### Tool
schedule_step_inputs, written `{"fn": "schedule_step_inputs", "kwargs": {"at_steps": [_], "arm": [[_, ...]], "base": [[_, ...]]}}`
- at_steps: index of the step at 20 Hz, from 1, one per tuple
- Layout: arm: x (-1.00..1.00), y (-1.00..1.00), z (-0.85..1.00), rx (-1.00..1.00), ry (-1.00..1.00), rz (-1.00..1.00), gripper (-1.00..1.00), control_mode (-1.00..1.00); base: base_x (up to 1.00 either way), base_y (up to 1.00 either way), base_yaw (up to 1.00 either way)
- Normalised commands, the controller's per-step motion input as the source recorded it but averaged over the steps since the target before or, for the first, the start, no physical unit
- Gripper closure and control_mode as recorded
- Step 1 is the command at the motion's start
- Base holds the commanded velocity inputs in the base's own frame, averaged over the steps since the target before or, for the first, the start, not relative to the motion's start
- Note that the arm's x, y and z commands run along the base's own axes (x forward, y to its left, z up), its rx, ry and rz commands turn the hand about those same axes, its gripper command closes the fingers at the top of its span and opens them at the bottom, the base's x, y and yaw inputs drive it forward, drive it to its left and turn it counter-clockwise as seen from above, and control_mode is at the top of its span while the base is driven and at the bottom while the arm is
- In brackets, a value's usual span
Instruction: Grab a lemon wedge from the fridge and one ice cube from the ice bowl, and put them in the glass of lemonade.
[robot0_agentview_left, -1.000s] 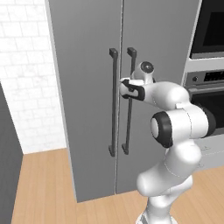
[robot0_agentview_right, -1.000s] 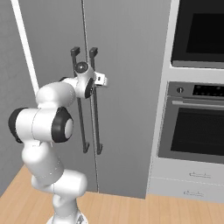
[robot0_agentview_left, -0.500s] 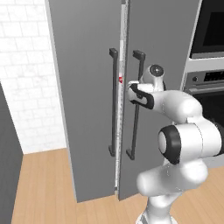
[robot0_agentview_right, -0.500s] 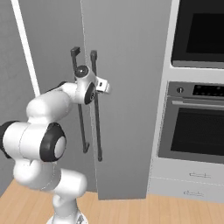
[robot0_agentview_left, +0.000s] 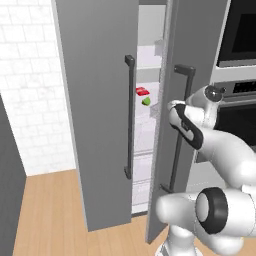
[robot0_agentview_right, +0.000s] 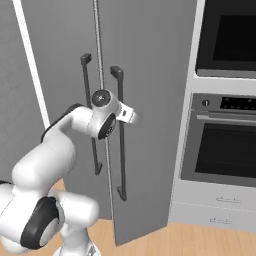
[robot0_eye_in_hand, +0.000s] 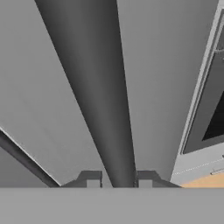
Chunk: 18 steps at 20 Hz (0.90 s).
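The fridge (robot0_agentview_left: 95, 100) is a tall grey two-door cabinet, and its right door (robot0_agentview_left: 200, 45) stands ajar. My gripper (robot0_agentview_left: 174, 109) is shut on that door's dark bar handle (robot0_agentview_left: 175, 150). The hand view has the handle (robot0_eye_in_hand: 100, 87) running up between my two fingertips (robot0_eye_in_hand: 91, 180). From the right, the gripper (robot0_agentview_right: 126, 116) sits on the right handle (robot0_agentview_right: 121, 160). Through the gap, the small yellow-green lemon wedge (robot0_agentview_left: 146, 101) lies on a white shelf, just below a small red item (robot0_agentview_left: 142, 91). The ice bowl and the glass of lemonade are out of view.
A built-in oven (robot0_agentview_right: 225, 150) with drawers (robot0_agentview_right: 215, 210) under it stands right of the fridge. A white brick wall (robot0_agentview_left: 30, 100) is to the left. Wooden floor (robot0_agentview_left: 50, 215) lies before the fridge. The open door's edge (robot0_agentview_left: 159, 150) is close to my arm.
The right fridge door has swung further open with my hand on its handle. The gap has widened, and the shelves with the lemon wedge and red item now show.
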Motion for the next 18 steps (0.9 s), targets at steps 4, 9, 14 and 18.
{"fn": "schedule_step_inputs", "kwargs": {"at_steps": [4, 9, 14, 18], "arm": [[-0.85, -0.51, 0.56, 0.04, 0.0, -0.09, 1.0, -1.0], [-0.68, -0.33, 0.46, 0.0, 0.0, -0.07, 1.0, -1.0], [-0.33, -0.09, 0.1, -0.07, 0.0, -0.19, -1.0, -1.0], [-0.63, 0.02, 0.49, -0.07, -0.1, -0.07, -1.0, -1.0]], "base": [[0.0, 0.0, 0.0], [0.0, 0.0, 0.0], [0.0, 0.0, 0.0], [0.0, 0.0, 0.0]]}}
